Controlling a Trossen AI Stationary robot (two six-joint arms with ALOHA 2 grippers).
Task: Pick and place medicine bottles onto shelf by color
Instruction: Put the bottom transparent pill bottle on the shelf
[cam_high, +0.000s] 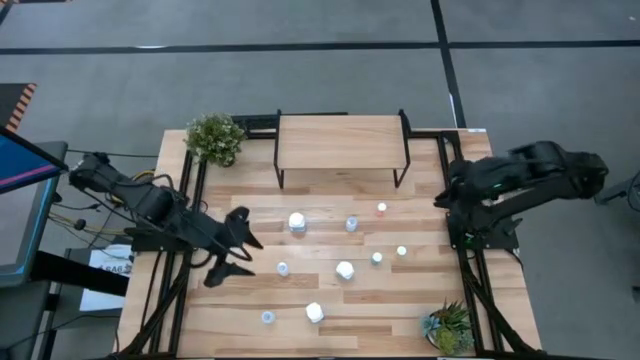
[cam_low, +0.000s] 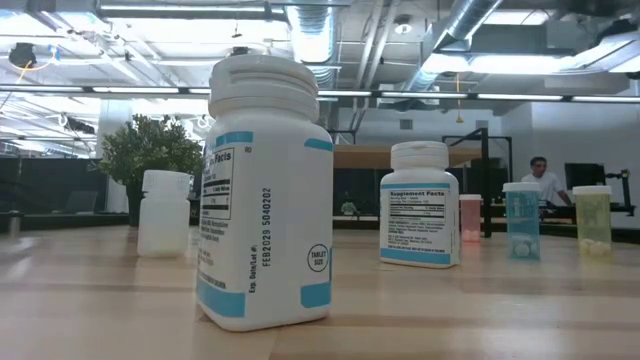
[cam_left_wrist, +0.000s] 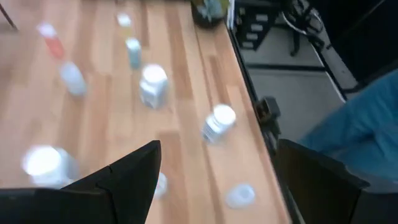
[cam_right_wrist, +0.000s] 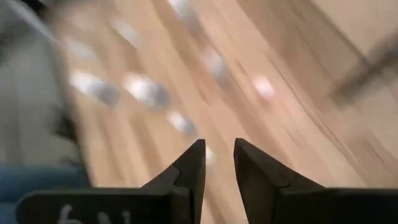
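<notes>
The left gripper (cam_high: 232, 252) hangs over the left part of the light wooden table (cam_high: 330, 330), its two dark fingers (cam_left_wrist: 134, 177) spread wide with nothing between them. Just beyond it to the right, the medicine bottles stand scattered across the middle of the tabletop, none on the shelf. A small pale-blue bottle stands nearest the gripper, a large white one a little farther back, and another pale-blue one (cam_high: 267, 317) beside a second white bottle (cam_high: 314, 312) near the front edge. A third white bottle (cam_high: 345, 269) sits centrally, with a pale-blue bottle (cam_high: 351, 223), a reddish bottle (cam_high: 381, 208), a teal bottle (cam_high: 377, 257) and a yellowish bottle (cam_high: 401, 251) further right. The small raised shelf (cam_high: 340, 140), light wood top on thin black legs, stands at the far middle, bare. The right gripper (cam_right_wrist: 217, 165) is drawn back at the table's right edge, fingers narrowly parted around nothing.
</notes>
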